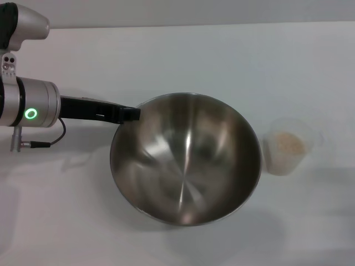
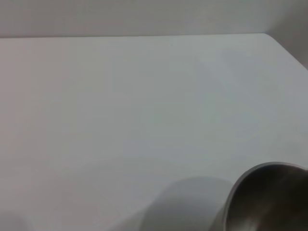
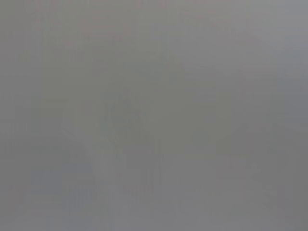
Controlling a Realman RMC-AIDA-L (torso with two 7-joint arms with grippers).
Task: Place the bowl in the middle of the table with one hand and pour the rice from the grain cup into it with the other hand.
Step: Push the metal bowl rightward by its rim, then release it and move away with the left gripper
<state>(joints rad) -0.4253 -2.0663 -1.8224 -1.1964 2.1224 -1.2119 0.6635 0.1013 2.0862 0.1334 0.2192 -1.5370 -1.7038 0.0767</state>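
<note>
The left gripper [image 1: 135, 114] reaches in from the left side, and its black fingers [image 1: 111, 112] close on the rim of the bowl [image 1: 186, 158]. The bowl is near the middle of the white table [image 1: 183, 55] and looks tilted, its open side facing the camera. Just beside the bowl, on its right, the grain cup [image 1: 288, 145] stands upright with the rice [image 1: 290, 144] inside. In the left wrist view, only 1 edge of the bowl [image 2: 269, 197] shows. The right gripper is not visible in any view.
</note>
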